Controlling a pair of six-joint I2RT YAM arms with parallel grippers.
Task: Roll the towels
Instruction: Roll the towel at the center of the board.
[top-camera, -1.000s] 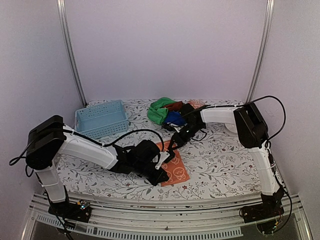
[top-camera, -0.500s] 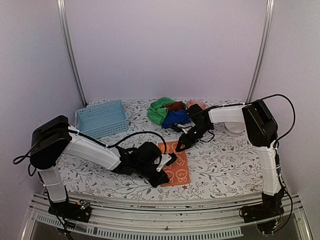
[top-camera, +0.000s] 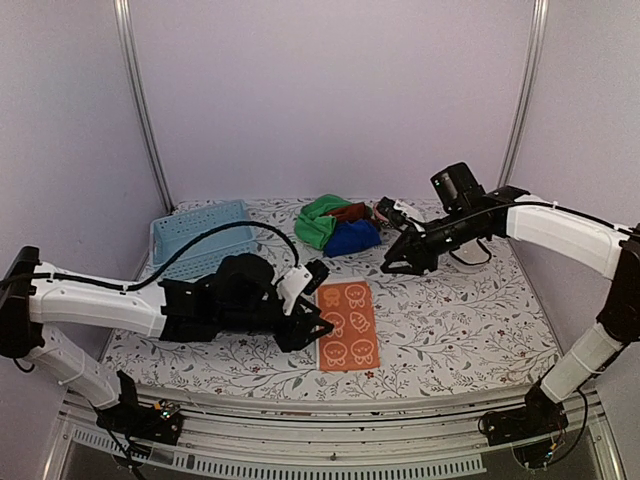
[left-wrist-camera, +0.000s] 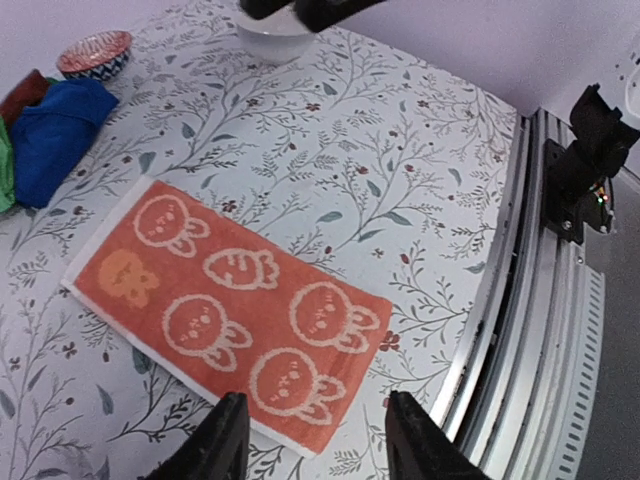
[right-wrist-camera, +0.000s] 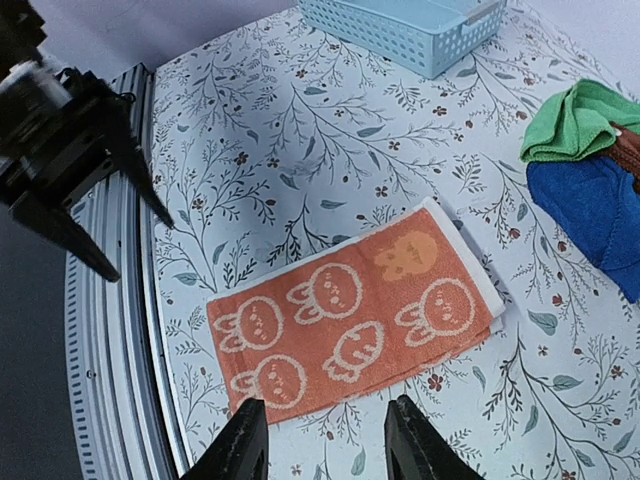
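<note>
Nothing rolled yet: orange towel (top-camera: 346, 325) flat, green towel (top-camera: 320, 220), blue towel (top-camera: 352, 238) and brown towel (top-camera: 350, 211) heaped beyond it, left gripper (left-wrist-camera: 310, 445) and right gripper (right-wrist-camera: 325, 440) both spread, empty.

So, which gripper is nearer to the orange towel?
Left. The left gripper sits right beside the orange towel's left edge, about level with its middle. The right gripper is farther off, raised beyond the towel's far end and slightly to its right.

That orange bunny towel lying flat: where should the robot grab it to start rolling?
Probably the near short edge of the orange towel, pinched from above at a corner. It lies flat and spread, its length running front to back, so that edge is free to lift and roll away.
</note>
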